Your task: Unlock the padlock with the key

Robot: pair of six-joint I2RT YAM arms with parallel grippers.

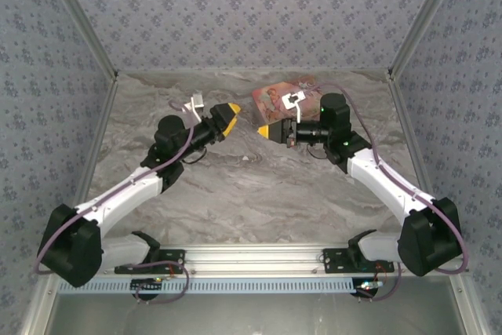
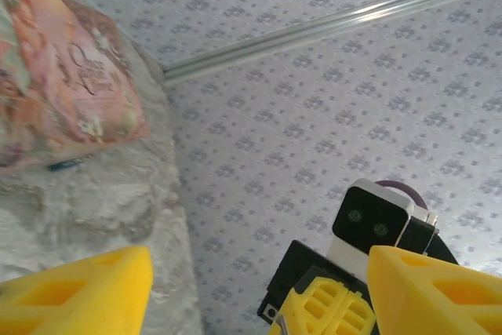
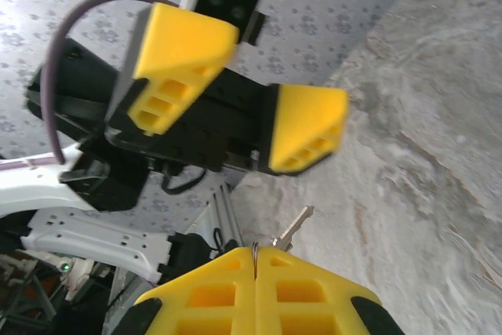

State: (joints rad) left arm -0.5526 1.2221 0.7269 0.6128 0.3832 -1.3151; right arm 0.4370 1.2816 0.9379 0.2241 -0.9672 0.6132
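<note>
A grey marbled table (image 1: 251,186) is lying between walls of dotted lilac wallpaper (image 1: 235,13). Both arms are reaching in from the near edge with elbows bent. Their forearms are angling toward each other, so the two grippers are meeting nose to nose near the far middle of the table, close but apart.

The left gripper (image 1: 229,118) is pointing right, and its yellow fingers (image 2: 78,296) are standing apart with nothing between them. The right gripper (image 1: 270,129) is pointing left, its fingers pressed together and pinching the key (image 3: 294,229). The key is showing as a thin silvery blade sticking out of the seam between those fingers, tilted toward the left gripper. A fine wire ring (image 3: 255,249) is sitting at its base.

Just beyond the right gripper, a pink box (image 2: 55,76) is lying flat on the table. The padlock (image 2: 65,165) is resting on the table right at the box's edge. It is showing as a small teal sliver, too small for its shackle to be made out.
</note>
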